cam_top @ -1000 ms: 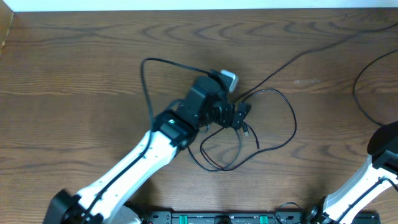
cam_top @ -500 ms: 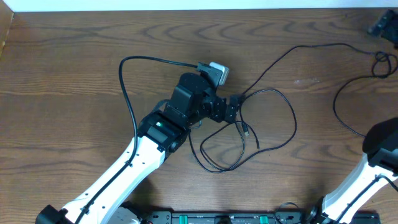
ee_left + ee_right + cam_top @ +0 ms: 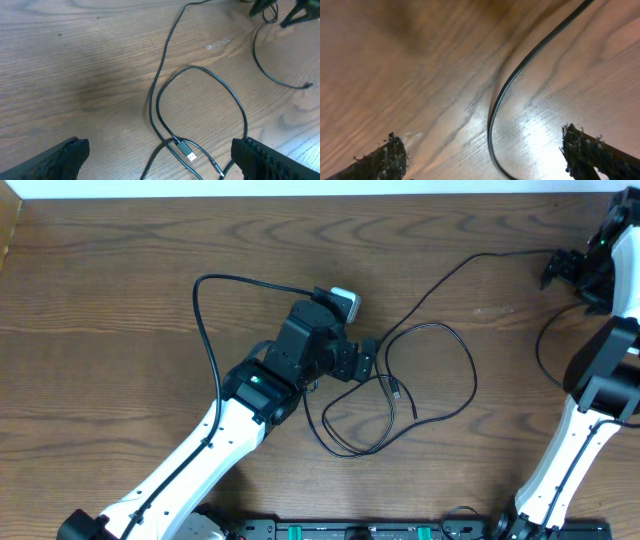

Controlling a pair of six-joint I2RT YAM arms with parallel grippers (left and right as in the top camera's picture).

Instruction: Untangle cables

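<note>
The cables (image 3: pixel 474 380) lie in a loose tangle on the tabletop (image 3: pixel 120 260), just under and ahead of the left hand (image 3: pixel 160 145). A loop (image 3: pixel 192 67) opens away from its fingers. A long cable (image 3: pixel 167 45) runs from the crossing below them out towards the right hand (image 3: pixel 565 268), and a plug (image 3: pixel 189 152) sits at the crossing, midway between the fingers. The long cable's far end curves back, close to the right hand.

The left hand is spread wide and holds nothing. The right hand is also spread. One black cable (image 3: pixel 520 70) lies flat on the wood between its fingers and touches neither; which cable it is I cannot tell.

The main risk is at the crossing. Several strands are stacked there, so if the left hand presses together it could pinch two at once and drag the whole tangle rather than free one strand. If the right hand pulls the long cable outward while it is threaded through the loop, the loop would likely cinch tight. A cable lying flat can also slip out from under closing fingers. The left arm's own wire (image 3: pixel 200 330) arcs beside the arm and could snag on a sweep.
</note>
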